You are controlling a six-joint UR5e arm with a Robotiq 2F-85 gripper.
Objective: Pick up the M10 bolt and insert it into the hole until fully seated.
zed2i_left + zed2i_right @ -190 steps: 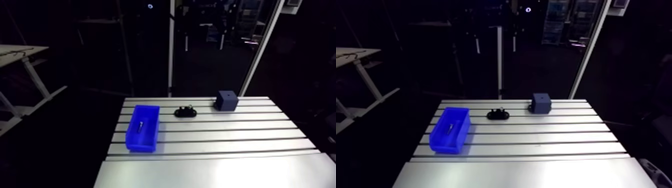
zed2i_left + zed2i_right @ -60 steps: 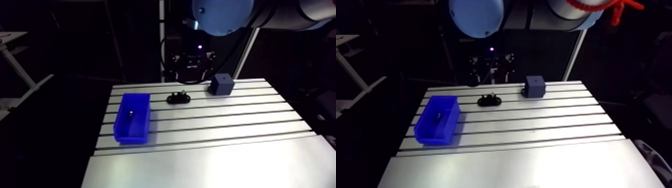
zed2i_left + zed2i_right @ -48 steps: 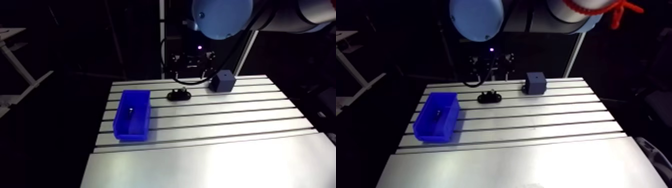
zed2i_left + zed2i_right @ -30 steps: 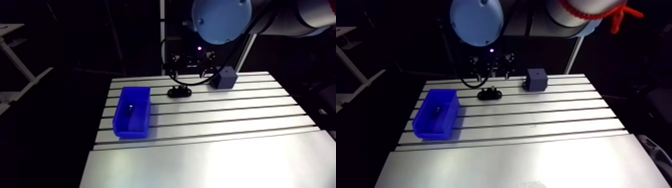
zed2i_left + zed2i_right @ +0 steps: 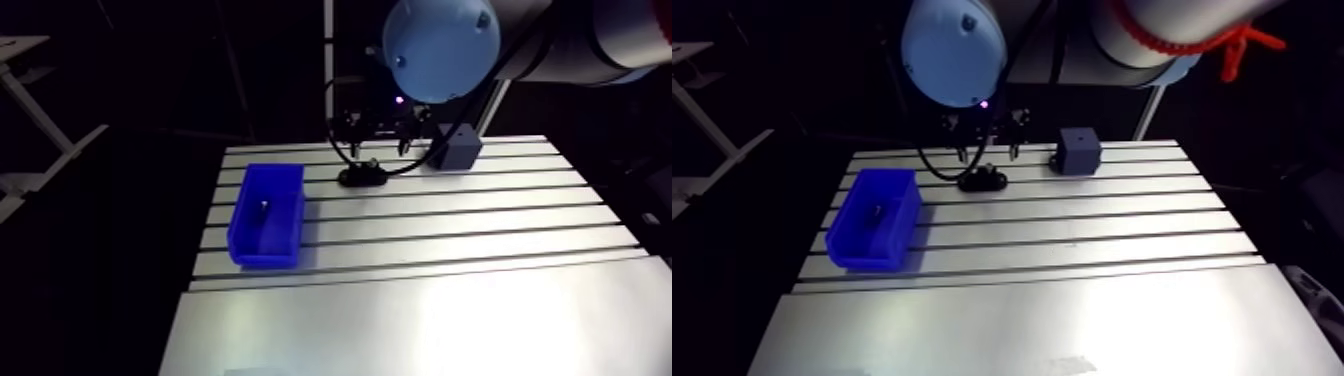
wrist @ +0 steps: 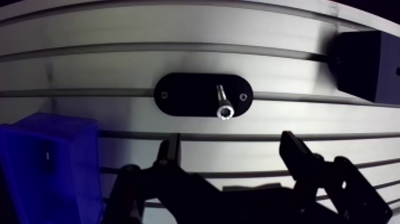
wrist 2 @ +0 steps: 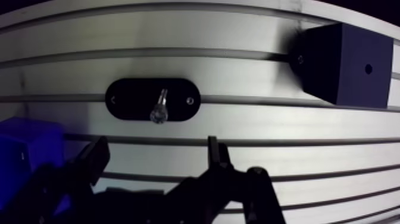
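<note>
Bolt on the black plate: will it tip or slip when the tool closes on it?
Likely rigid: the bolt looks like shiny metal. It stands thin and upright on the black plate, so an off-centre squeeze might tip it. Its round shaft could slip, and would probably roll if dropped.

A robotics lab bench: a slotted aluminium table holding a blue parts bin and a dark block
</note>
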